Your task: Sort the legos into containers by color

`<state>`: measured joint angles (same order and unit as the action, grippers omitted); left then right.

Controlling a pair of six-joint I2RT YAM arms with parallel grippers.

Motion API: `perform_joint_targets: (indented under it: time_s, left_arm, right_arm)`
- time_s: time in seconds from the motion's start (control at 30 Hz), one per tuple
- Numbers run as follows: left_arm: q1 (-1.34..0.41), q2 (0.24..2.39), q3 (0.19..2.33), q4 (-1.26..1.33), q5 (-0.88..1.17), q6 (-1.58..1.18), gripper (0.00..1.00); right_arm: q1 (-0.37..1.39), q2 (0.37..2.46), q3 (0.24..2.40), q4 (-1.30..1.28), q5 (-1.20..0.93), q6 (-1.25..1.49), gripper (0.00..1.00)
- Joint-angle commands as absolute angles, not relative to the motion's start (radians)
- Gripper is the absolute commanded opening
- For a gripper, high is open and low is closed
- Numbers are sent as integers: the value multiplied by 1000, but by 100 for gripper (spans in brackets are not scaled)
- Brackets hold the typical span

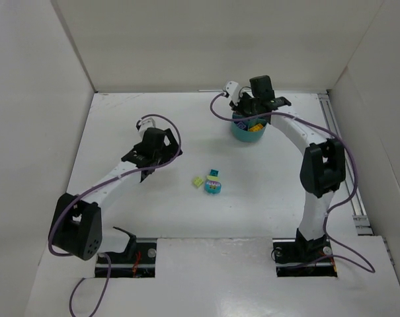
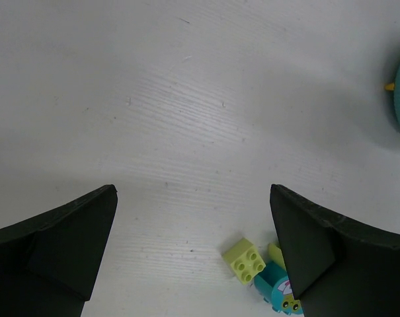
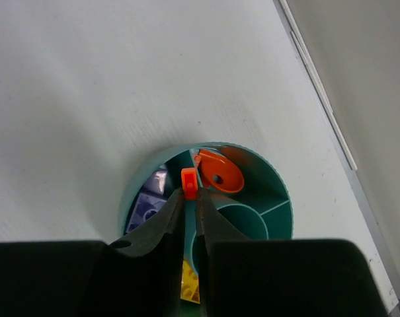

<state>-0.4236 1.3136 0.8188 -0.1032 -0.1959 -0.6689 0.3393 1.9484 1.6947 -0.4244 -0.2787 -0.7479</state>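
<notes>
Hovering over the teal tub [image 3: 130, 198] so orange lands with orange, right gripper [image 3: 190, 198] pinches an orange-red brick [image 3: 189, 181]; left gripper [image 2: 193, 193] gapes empty.

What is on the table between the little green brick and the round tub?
Nothing. In the top view, the stretch from the light green brick to the teal tub is just bare white table.

- Small orange-red brick [image 3: 188, 183] is sitting pinched between the right jaws' tips, over the teal tub [image 3: 252, 155].
- Light green brick [image 2: 246, 259] and teal piece [image 2: 276, 290] are lying side by side on the table.
</notes>
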Motion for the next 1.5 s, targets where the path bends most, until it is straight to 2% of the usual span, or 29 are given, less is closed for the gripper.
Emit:
perform_joint_targets:
  time_s: [0.0,0.4,0.43,0.67,0.83,1.2,1.33,1.37,1.47]
  left_arm:
    - [-411,1338,877,-63,-175,-632,100]
    - [-411,1410,917,-54,-137,-601,100]
    - [-411,1410,917,-54,-137,-601,100]
    - [-411,1410,917,-54,-127,-601,100]
    - [-411,1401,917,-54,-127,-601,100]
    - [-411,1358,890,-72,-81,-592,100]
    - [-411,1325,859,-81,-58,-583,100]
    - [-411,1325,847,-81,-58,-583,100]
    - [-420,1284,830,-81,-48,-583,100]
  right_arm:
    - [331,1980,1804,-456,-250,-776,1]
    - [302,2059,1890,-474,-170,-776,1]
    - [293,2059,1890,-474,-170,-785,4]
    - [293,2080,1910,-465,-152,-785,8]
    - [293,2089,1910,-465,-152,-785,22]
    - [293,2048,1919,-456,-161,-785,39]
    - [319,1971,1850,-465,-170,-785,48]
    - [348,1945,1786,-437,-170,-785,57]
    - [399,1818,1656,-391,-183,-775,74]
